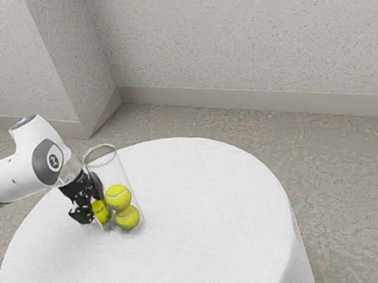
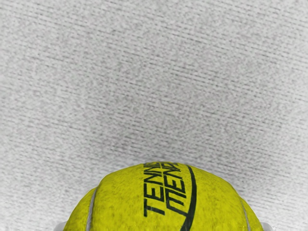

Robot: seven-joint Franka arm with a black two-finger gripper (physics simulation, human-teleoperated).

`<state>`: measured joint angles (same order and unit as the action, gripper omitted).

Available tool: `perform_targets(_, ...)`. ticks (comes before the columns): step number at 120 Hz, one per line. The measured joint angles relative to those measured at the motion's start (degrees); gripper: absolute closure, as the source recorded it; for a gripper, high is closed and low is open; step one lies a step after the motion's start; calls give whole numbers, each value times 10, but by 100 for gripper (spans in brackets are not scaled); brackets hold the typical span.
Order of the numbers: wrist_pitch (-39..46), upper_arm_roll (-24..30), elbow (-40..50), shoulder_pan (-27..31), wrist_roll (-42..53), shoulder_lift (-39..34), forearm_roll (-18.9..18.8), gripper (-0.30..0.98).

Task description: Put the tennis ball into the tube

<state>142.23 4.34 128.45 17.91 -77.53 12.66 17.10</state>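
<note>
Got the gripper (image 1: 93,212) closed in on the ball (image 2: 130,207), holding it from two sides, low by the counter (image 1: 213,252). Can't tell if touching the cloth (image 1: 178,164) underneath.

Have the ball outside the tube (image 1: 113,166), just beside its lower part, toward the exterior view's left. Can't make out whether in contact with the clear wall. Appears upright, standing on the counter, with a round rim on top, well above the held ball. Contains two others, stacked: an upper ball (image 1: 118,197) resting on a lower ball (image 1: 127,218), down near the base.

In the wrist view, see black lettering on the held ball, reading "TENNIS" in part, plus a black curved line and pale seams. Beyond it, pale woven texture of the cloth.

Note also the white arm (image 1: 16,174), coming in from the exterior view's left and angled down to the gripper. Draped in white and rounded, as for the counter. Behind, speckled wall (image 1: 244,33), baseboard (image 1: 240,104) and mottled grey floor (image 1: 350,174).
</note>
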Motion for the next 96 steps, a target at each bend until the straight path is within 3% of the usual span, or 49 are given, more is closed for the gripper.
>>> perform_targets(31, -39, 3, 44, 29, -7, -178, -5, 57)
perform_targets(60, -128, 22, 37, 25, -8, -324, -11, 60)
perform_targets(76, -167, 47, 14, 19, -7, -338, -11, 59)
perform_targets(96, -191, 68, -35, 16, -6, -297, -11, 58)
